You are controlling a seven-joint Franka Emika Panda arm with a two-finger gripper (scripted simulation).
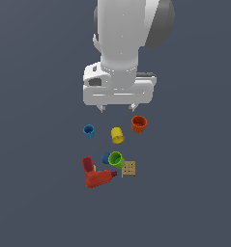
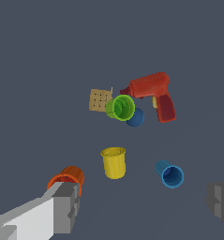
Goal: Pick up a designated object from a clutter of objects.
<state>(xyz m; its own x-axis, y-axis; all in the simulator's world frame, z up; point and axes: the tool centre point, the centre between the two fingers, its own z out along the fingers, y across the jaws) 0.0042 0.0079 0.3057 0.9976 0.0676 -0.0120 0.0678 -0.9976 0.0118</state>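
— While the gripper [image 1: 118, 108] hangs above with fingers spread, holding nothing, where's the blue cup [image 1: 89, 130]?
— Alone, beside the yellow cup [image 1: 117, 135], apart from the rest.
— Any writing?
— None readable.

No text, label, brand, number or sign can be read anywhere, in either view. The small plain blue tapered cup [image 1: 89, 130] [image 2: 170, 174], the yellow, orange and green cups and the red objects lower in the exterior view all carry flat, unmarked colour. The tan cracker-like square [image 1: 129, 168] [image 2: 100, 100] shows only a grid of small dark dots, no letters. The white robot body at the top bears no marking either.
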